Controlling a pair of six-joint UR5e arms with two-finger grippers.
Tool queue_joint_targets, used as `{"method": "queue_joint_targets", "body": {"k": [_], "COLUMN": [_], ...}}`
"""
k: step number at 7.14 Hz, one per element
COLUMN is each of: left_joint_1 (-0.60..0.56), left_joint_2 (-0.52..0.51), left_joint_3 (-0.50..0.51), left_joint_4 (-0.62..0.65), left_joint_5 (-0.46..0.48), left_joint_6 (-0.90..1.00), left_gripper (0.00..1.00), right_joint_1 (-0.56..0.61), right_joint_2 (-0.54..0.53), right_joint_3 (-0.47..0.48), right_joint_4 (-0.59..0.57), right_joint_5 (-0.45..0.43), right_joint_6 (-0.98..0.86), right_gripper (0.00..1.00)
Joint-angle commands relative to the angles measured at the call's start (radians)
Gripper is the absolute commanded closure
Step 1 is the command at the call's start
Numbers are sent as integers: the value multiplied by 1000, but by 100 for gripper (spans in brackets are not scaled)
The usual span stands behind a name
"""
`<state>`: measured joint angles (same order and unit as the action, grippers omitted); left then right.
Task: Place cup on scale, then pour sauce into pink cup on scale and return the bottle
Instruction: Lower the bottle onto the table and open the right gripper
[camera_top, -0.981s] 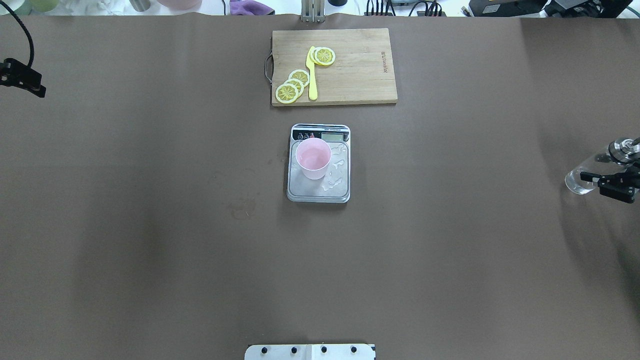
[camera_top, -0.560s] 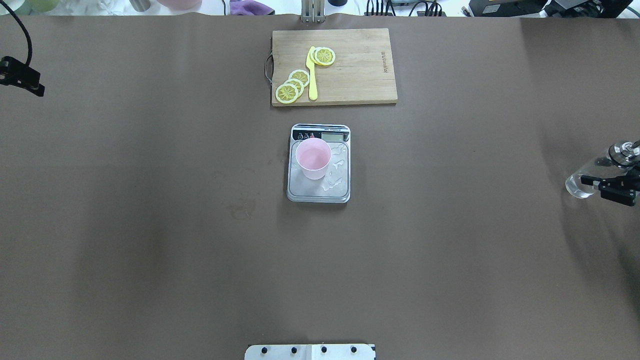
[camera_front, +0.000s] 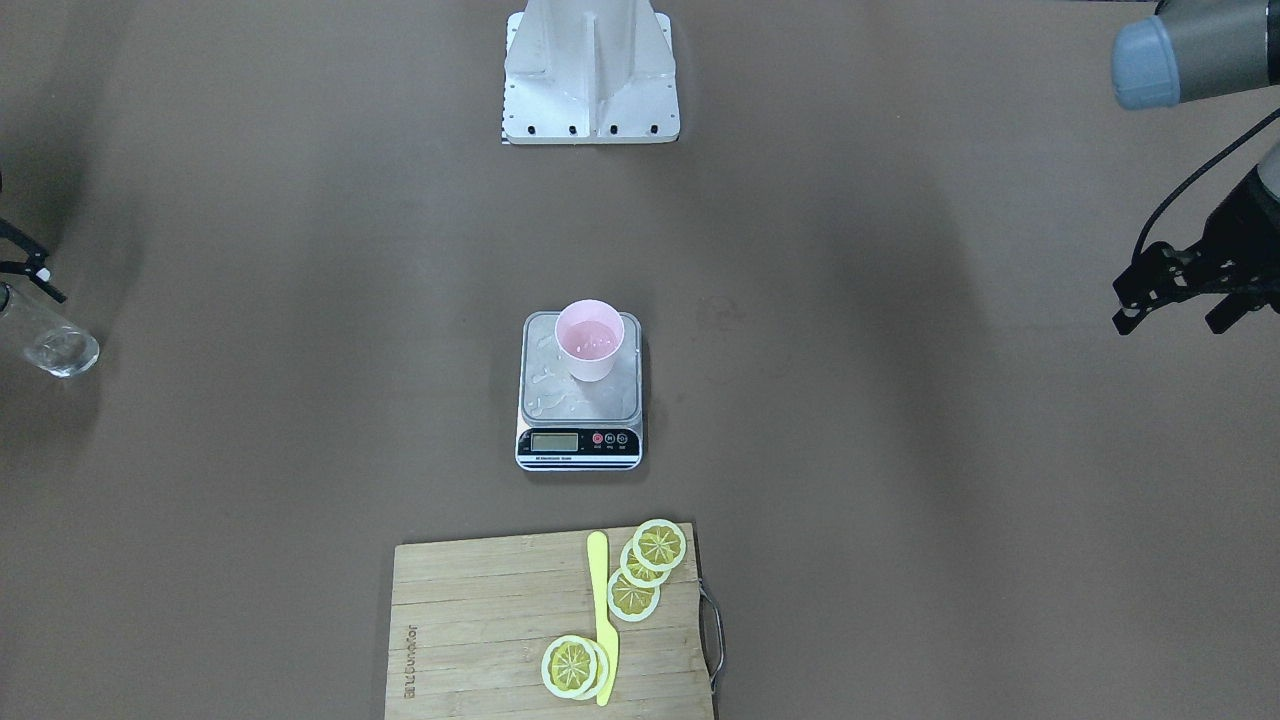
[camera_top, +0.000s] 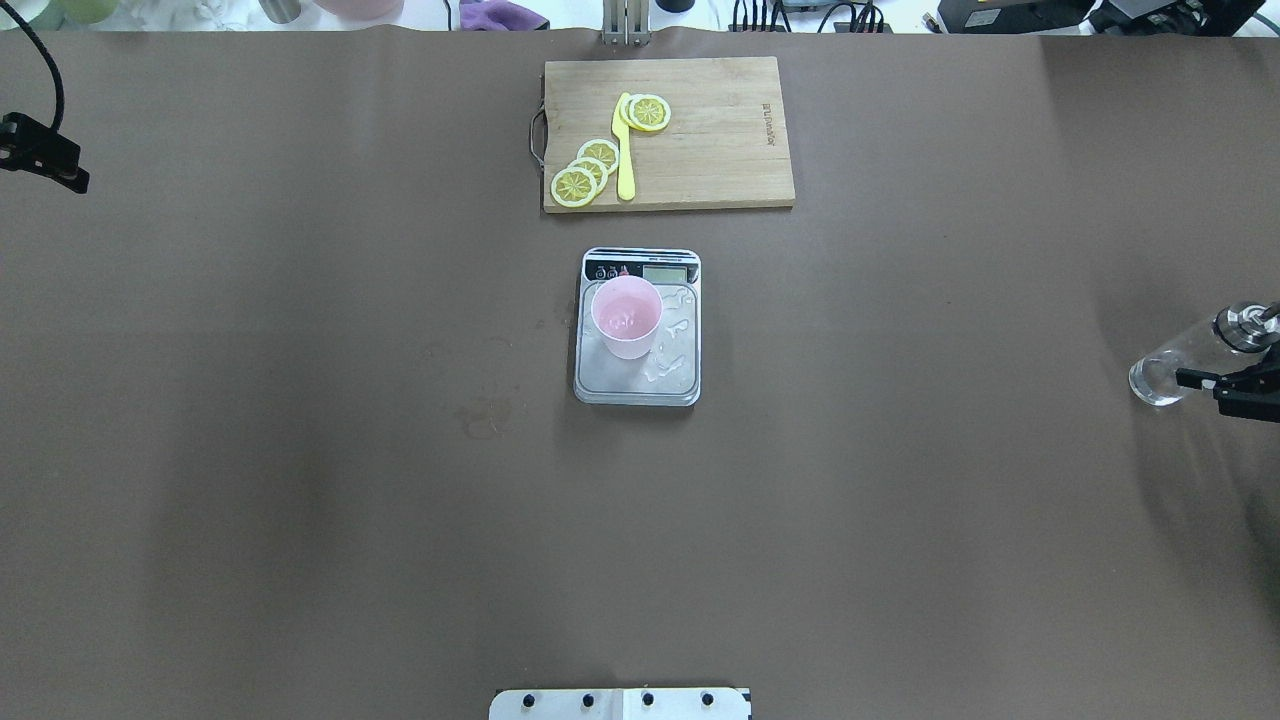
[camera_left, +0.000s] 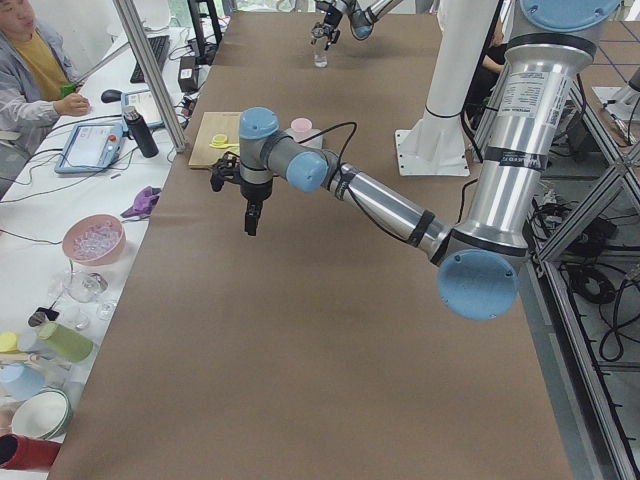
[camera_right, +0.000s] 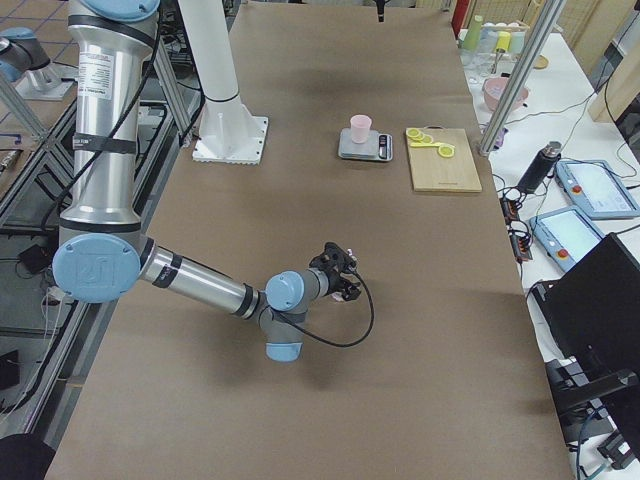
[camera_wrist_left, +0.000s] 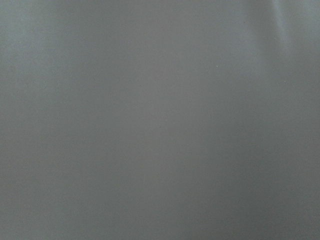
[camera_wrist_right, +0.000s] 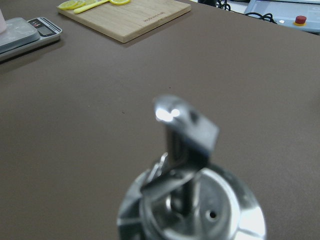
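Observation:
The pink cup (camera_top: 626, 318) stands upright on the scale (camera_top: 640, 385) at mid-table, with liquid in it and droplets on the steel platform. Both also show in the front view, the cup (camera_front: 590, 340) on the scale (camera_front: 580, 405). The clear glass bottle (camera_top: 1165, 368) with its metal spout cap (camera_wrist_right: 187, 150) is at the table's far right, a little sauce in its base. My right gripper (camera_top: 1205, 372) is opening to let go of the bottle. My left gripper (camera_front: 1168, 312) is open and empty over the table's far left, apart from everything.
A wooden cutting board (camera_top: 720, 150) with lemon slices (camera_top: 585, 170) and a yellow knife (camera_top: 624, 150) lies behind the scale. The robot's base plate (camera_top: 620, 703) is at the near edge. The left wrist view shows only bare table.
My right gripper has carried the bottle a little further towards the table's near edge. The left gripper has barely moved. Cup and scale are unchanged.

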<state>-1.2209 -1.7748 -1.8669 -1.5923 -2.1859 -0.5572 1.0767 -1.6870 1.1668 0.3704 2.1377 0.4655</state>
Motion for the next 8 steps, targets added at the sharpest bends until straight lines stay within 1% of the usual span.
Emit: {"method": "queue_joint_targets", "body": {"k": [1,2,3,4,5,6,8], "left_joint_1": [0,0,0,0,0,0,0], "left_joint_2": [0,0,0,2,2,3,11], "left_joint_3": [-1,-1,-1,-1,-3,-2,-1], "left_joint_4": [0,0,0,0,0,0,0], "left_joint_5": [0,0,0,0,0,0,3], "left_joint_6": [-1,-3,-3,-3,-3,-3,-3], "left_gripper": [2,2,2,2,2,2,2], "right_joint_1": [5,14,38,111,290,380,385], "right_joint_2": [-57,-115,-166,-181,-153,-101,-57], "right_joint_3": [5,1,2,-7,-7,1,2], "right_joint_4": [19,68,85,41,-161,-358,-576], "right_joint_5": [1,2,5,58,243,337,297], "right_joint_6": [-4,-4,-4,5,-7,-20,-37], "right_gripper": [0,0,0,0,0,0,0]}}
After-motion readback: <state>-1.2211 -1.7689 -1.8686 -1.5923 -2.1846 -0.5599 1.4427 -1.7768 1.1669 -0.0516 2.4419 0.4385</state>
